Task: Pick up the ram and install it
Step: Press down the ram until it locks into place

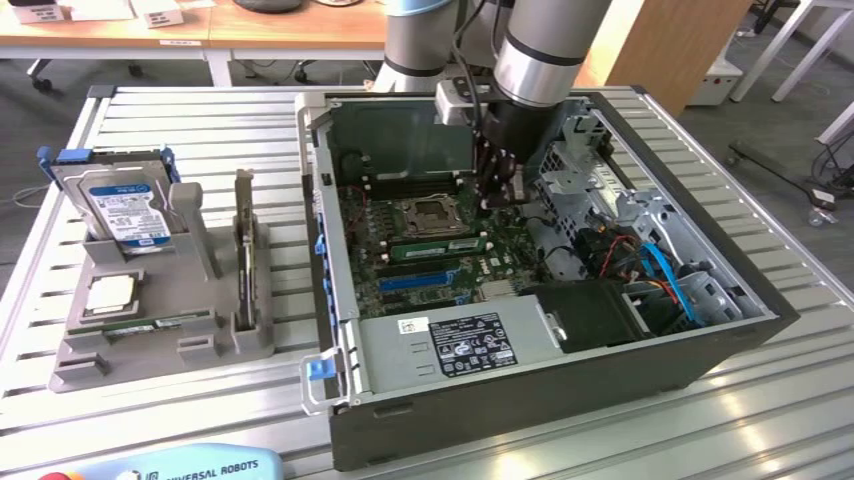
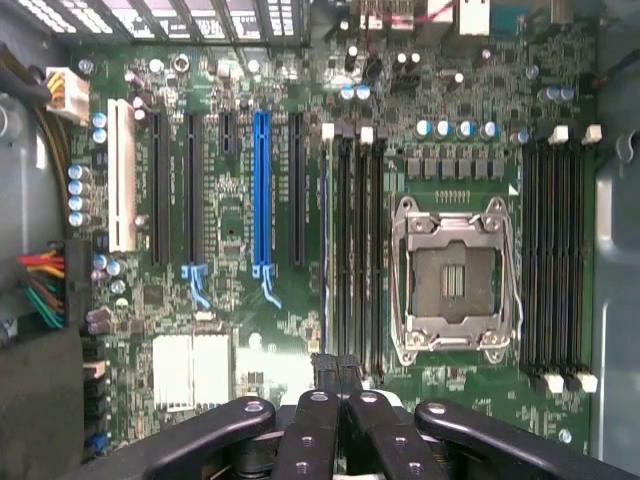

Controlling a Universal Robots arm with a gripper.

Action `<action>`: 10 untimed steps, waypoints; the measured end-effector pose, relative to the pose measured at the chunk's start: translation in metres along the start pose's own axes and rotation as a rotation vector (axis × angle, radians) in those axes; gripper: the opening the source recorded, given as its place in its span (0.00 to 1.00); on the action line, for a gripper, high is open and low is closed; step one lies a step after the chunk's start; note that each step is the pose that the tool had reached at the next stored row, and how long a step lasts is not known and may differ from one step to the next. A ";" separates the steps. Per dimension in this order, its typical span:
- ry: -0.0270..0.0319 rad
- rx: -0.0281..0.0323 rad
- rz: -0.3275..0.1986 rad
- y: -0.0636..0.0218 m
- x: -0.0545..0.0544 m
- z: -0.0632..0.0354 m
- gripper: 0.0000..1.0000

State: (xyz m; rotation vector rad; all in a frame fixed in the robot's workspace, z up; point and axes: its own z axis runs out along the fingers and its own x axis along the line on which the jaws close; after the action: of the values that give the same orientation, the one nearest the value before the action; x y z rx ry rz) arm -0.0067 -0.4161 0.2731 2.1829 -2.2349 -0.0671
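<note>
Exterior view: I have the arm reaching down into the open computer case (image 1: 534,300), with the claw (image 1: 497,195) hanging over the motherboard just between two and three o'clock of the empty processor socket (image 1: 430,213). The claw is fully closed, and nothing sits between its tips. A green ram (image 1: 438,245) stick lies seated in a slot at six o'clock of the socket, close under the claw. The case walls rise around the board; the drive cage (image 1: 601,190) crowds in at three o'clock of the claw, leaving little side room there, while the back wall at eleven o'clock stands further off. On the worktop (image 1: 200,120) at nine o'clock of the case, a grey holder (image 1: 160,330) carries a hard drive (image 1: 127,210) upright.

In the wrist view the claw (image 2: 340,400) shows its black fingers (image 2: 310,440) pressed together above the black memory slots (image 2: 355,250) beside the open socket (image 2: 455,280).
</note>
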 end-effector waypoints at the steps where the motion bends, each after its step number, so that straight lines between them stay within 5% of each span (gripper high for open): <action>1: -0.0002 0.0000 0.000 -0.0017 0.000 0.0000 0.10; 10: -0.0002 -0.0001 0.000 -0.0062 0.000 0.0009 0.10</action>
State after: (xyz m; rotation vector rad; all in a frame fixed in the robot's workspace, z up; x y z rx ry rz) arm -0.0006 -0.4161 0.2719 2.1830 -2.2349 -0.0674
